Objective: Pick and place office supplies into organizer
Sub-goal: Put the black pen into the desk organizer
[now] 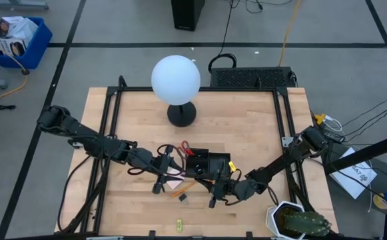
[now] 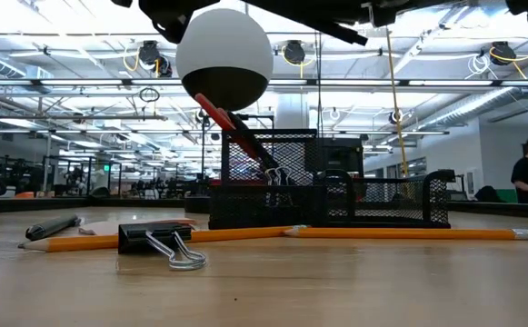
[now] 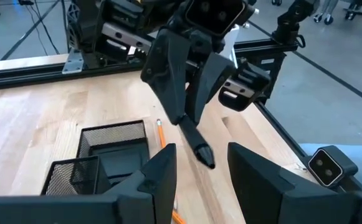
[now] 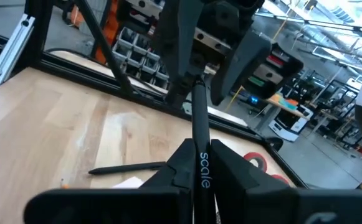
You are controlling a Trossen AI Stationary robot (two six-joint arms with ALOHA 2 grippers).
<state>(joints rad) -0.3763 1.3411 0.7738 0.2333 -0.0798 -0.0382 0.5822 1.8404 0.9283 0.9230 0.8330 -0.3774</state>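
Observation:
My right gripper is shut on a black pen near the table's front middle. My left gripper faces it, open. Its fingers stand on either side of the pen's free end, apparently without touching it. The black mesh organizer stands between the arms. Red-handled scissors lean out of it. On the table lie orange pencils, a black clip, another black pen, a pink pad and a yellow-green piece. My right gripper pinches the pen's barrel between its two fingers, at the part with white print. The pen lies along the fingers and sticks out beyond their tips toward the left gripper. It is lifted clear of the table and slants down at its free end.
A white globe lamp on a round black base stands behind the organizer. A potted plant sits at the front right corner. A black frame runs along the table's left, far and right sides.

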